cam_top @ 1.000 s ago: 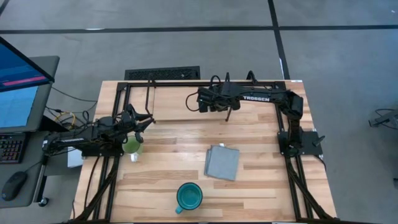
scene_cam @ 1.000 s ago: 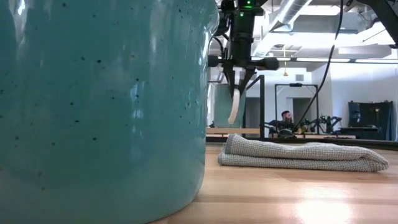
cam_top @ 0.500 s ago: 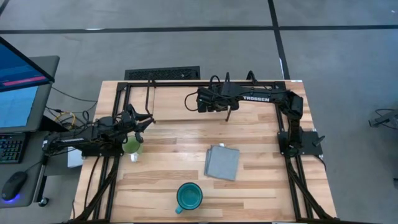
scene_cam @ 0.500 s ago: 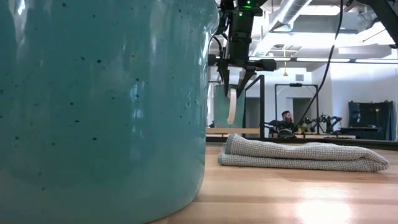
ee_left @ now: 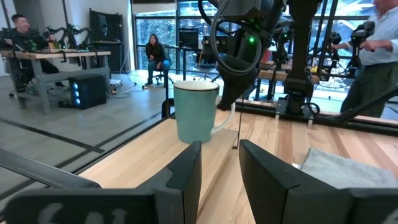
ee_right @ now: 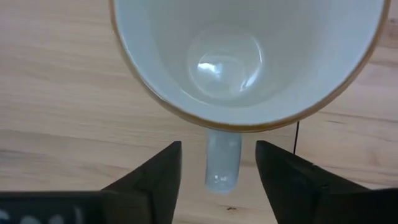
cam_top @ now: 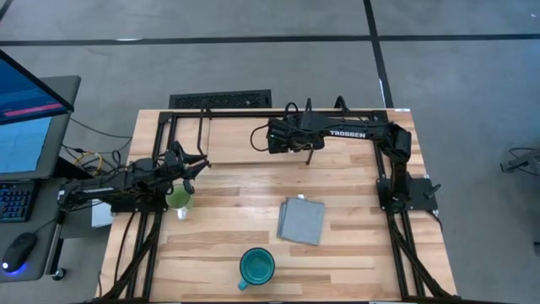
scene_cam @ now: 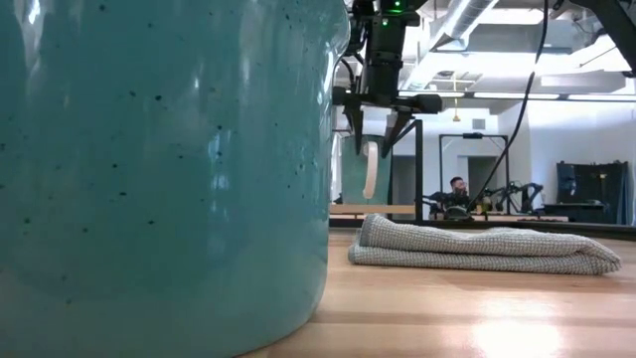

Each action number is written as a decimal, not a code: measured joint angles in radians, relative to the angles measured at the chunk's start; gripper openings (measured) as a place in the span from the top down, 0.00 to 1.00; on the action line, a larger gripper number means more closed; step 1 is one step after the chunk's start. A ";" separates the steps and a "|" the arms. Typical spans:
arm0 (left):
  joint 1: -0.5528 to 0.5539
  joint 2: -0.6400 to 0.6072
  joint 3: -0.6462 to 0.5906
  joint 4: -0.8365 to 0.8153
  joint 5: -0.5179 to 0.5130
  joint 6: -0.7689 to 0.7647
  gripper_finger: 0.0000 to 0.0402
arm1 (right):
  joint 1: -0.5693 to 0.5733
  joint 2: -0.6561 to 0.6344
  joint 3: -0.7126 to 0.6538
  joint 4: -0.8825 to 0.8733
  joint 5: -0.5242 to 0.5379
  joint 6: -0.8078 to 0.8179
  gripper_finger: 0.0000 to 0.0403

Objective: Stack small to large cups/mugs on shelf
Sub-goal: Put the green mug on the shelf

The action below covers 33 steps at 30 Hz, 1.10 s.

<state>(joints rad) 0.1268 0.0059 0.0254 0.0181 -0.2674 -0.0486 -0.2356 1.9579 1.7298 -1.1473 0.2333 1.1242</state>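
Note:
The small light-teal mug (ee_right: 245, 59) stands upright by its base on the shelf's light wood base (ee_left: 186, 146), near the table's far edge. My right gripper (ee_right: 219, 180) hangs above it, open and pointing down. Its fingers stand on either side of the mug's handle (ee_right: 222, 162) with a gap on each side. The light-green mug (cam_top: 179, 200) sits at the table's left, beside my left arm. My left gripper (ee_left: 219, 177) is open a little and holds nothing. The teal-blue mug (cam_top: 256, 266) stands near the front edge.
A folded grey cloth (cam_top: 301, 220) lies flat right of the table's middle. The shelf's thin black posts (ee_left: 239, 127) rise beside the light-teal mug. Black arm frames run along both table sides. People sit and stand in the room beyond.
My right gripper has opened and let go of the light-teal mug's handle. The handle was pinched aslant between the fingertips and now hangs straight between the spread fingers. The mug has stayed on the shelf.

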 joint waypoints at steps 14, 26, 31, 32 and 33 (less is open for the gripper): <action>0.000 0.000 0.000 -0.002 0.025 0.000 0.76 | 0.020 0.000 0.000 -0.001 -0.050 -0.050 0.42; 0.000 0.000 0.000 -0.002 0.026 0.000 0.76 | 0.026 0.000 0.001 -0.125 -0.259 -0.034 0.42; 0.000 0.000 0.000 -0.002 0.026 0.000 0.76 | 0.071 0.000 0.040 -0.132 -0.461 -0.176 0.42; 0.000 0.000 0.000 -0.002 0.026 0.000 0.76 | 0.082 0.000 0.060 -0.130 -0.488 -0.211 0.42; 0.000 0.000 0.000 -0.002 0.027 0.000 0.76 | 0.093 0.000 0.083 -0.131 -0.501 -0.241 0.42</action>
<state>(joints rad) 0.1268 0.0059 0.0250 0.0162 -0.2408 -0.0486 -0.1424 1.9575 1.8131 -1.2781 -0.2680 0.8836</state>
